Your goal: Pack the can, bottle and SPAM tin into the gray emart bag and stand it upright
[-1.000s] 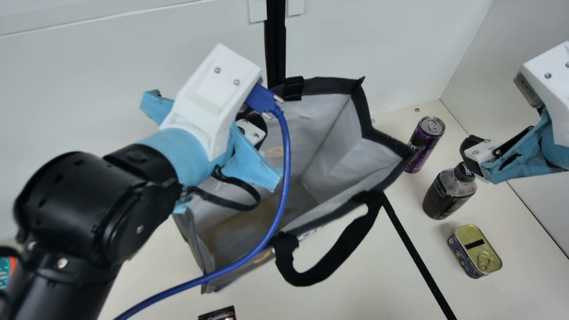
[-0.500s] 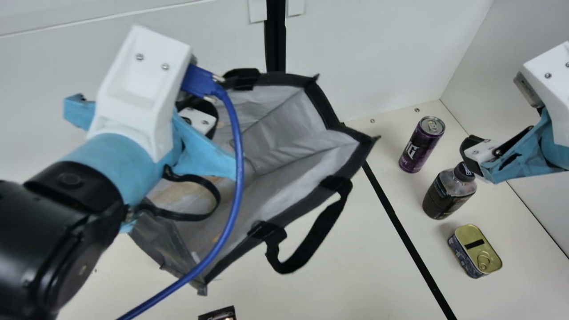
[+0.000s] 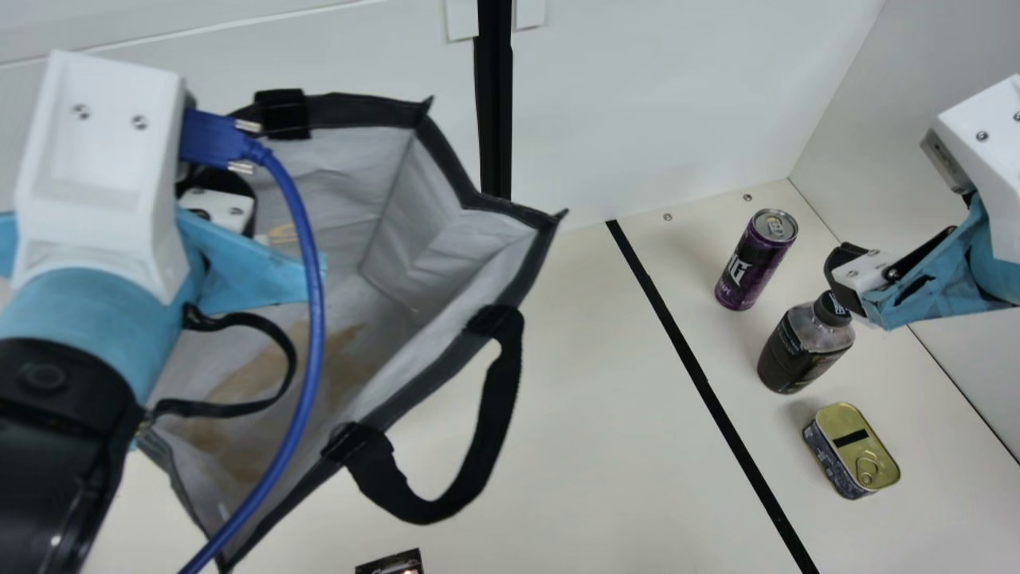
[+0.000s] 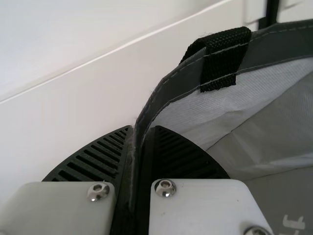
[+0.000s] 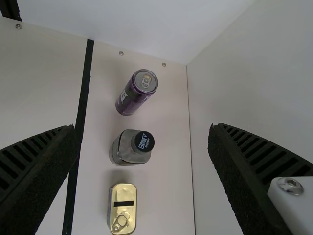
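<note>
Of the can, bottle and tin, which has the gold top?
The SPAM tin, the low flat one; the can has a silver top, the bottle a black cap.

On our left arm (image 3: 48, 510), we are wearing a white housing (image 3: 100, 175) with two screws (image 3: 81, 112). Beside it, a blue plug (image 3: 209, 140) is joining a blue cable (image 3: 313, 279); below it, light-blue covering (image 3: 88, 319) is meeting black casing (image 3: 64, 414). Well apart from it, our right arm (image 3: 996, 267) is showing dark marks (image 3: 916, 288) on light blue.

Bag (image 3: 434, 239) at the left, can (image 3: 755, 263) at the right, bottle (image 3: 799, 351) before the can, tin (image 3: 854, 448) before the bottle
</note>
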